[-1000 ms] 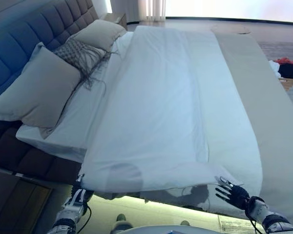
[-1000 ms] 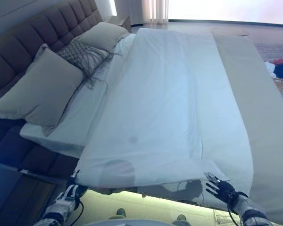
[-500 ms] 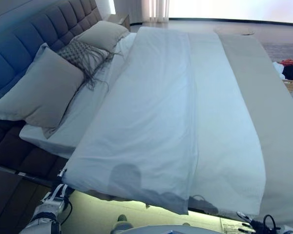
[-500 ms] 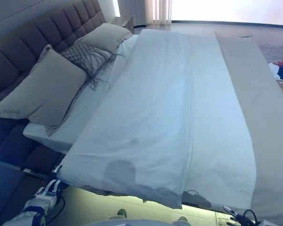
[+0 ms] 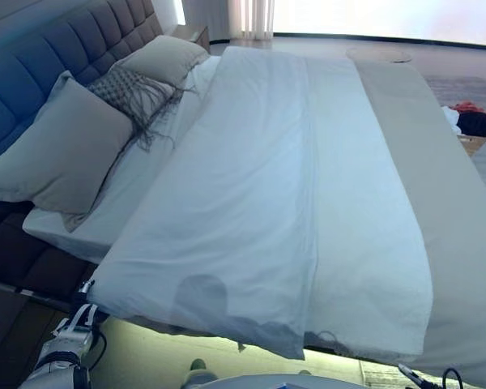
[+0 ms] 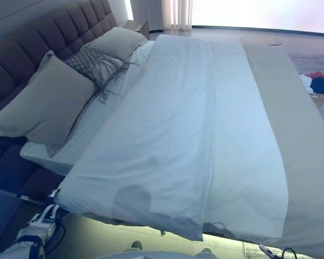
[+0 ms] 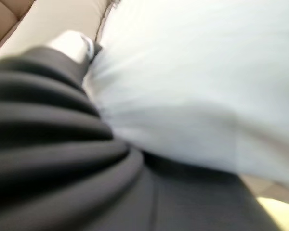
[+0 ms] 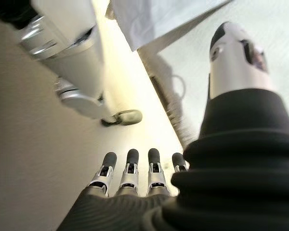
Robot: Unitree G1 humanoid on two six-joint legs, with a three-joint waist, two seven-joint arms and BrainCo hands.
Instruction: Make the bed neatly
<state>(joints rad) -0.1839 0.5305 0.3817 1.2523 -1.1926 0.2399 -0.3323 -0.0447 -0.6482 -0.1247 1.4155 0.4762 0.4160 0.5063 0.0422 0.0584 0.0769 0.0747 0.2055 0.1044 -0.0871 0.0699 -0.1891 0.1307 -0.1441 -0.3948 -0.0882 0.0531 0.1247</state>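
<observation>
A white duvet (image 5: pixel 243 203) lies along the bed, its upper layer folded over to a crease down the middle. My left hand (image 5: pixel 74 322) is at the bed's near left corner, shut on the duvet's near left corner (image 5: pixel 93 285). In the left wrist view the white cloth (image 7: pixel 192 82) lies against the thumb (image 7: pixel 74 43). My right hand (image 8: pixel 135 168) is open and empty, at about bed height by the bed's near edge. Only its fingertips (image 5: pixel 411 374) show at the bottom of the eye views. The duvet's near right corner (image 5: pixel 296 347) hangs loose over the bed's edge.
A large grey pillow (image 5: pixel 65 150), a fringed cushion (image 5: pixel 134 93) and a far pillow (image 5: pixel 166 57) lie against the tufted headboard (image 5: pixel 32 73). A beige cover (image 5: pixel 454 211) runs down the bed's right side. A basket of clothes (image 5: pixel 474 121) stands on the floor at the right.
My left hand has pulled the duvet's near left corner further left. My right hand has moved away from the near right corner; that edge now hangs loose.
</observation>
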